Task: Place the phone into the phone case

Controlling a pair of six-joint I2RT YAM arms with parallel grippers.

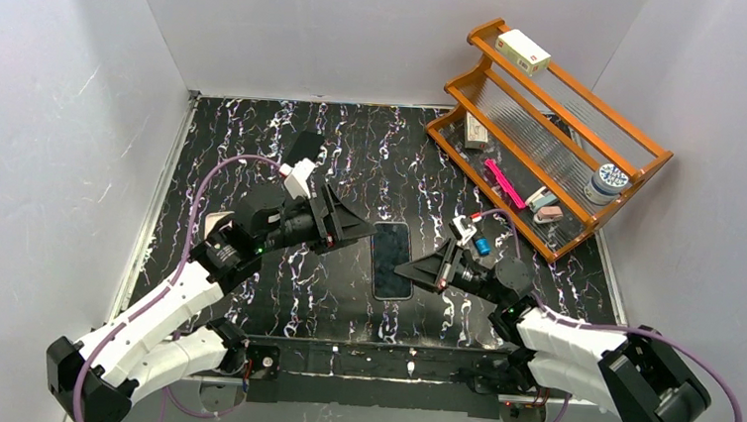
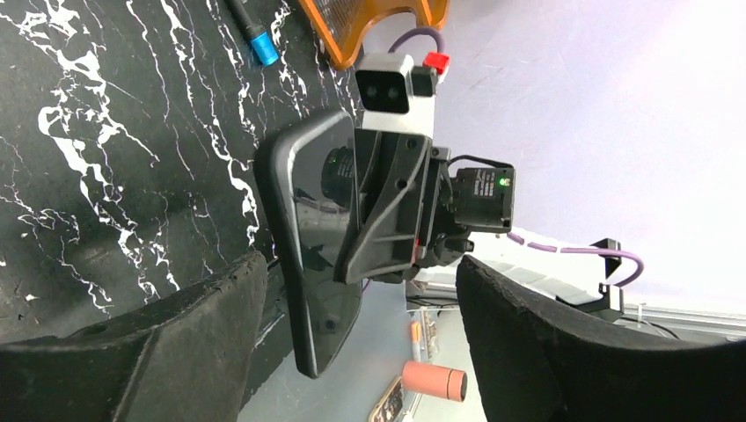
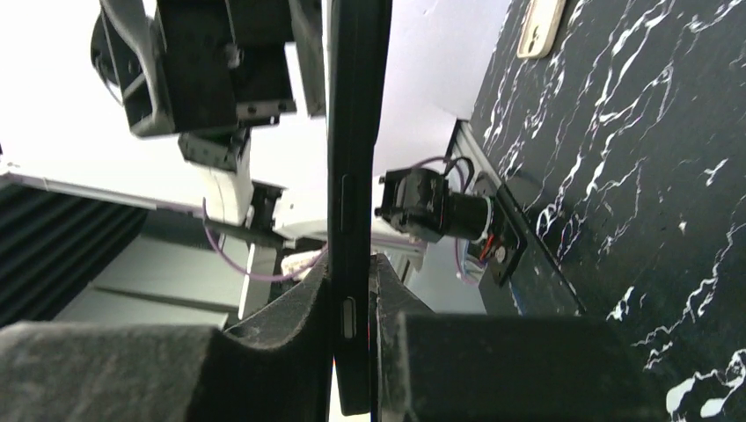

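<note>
Top view. The right claw (image 1: 409, 270) pinches the phone (image 1: 391, 262) by the right-hand long edge. The phone sits over the middle of the black marbled table (image 1: 254, 153), screen up, long side running away from me. The left claw (image 1: 366, 228) is at the phone's far left corner. From here I cannot read how wide it stands. A dark flat piece (image 1: 304, 147) lies on the table beyond the left arm, and I cannot tell if it is the case. A wooden rack (image 1: 555, 114) with small items stands at the far right. A blue-capped stick (image 1: 482, 245) lies near the right wrist.

Left wrist view. The left claw (image 2: 361, 272) gapes wide, with both pads (image 2: 158, 352) well apart. The phone (image 2: 308, 246) stands end-on in the gap, close to one pad, and neither pad clamps it. I see a glossy dark face with a thick grey rim. Whether that rim is the case I cannot say. The right claw grips the phone's far edge.

Right wrist view. The right claw (image 3: 352, 290) is closed on the phone (image 3: 356, 132), seen edge-on as a thin dark strip with side buttons. Both fingers (image 3: 281, 325) press its two faces. The left arm is beyond it.
</note>
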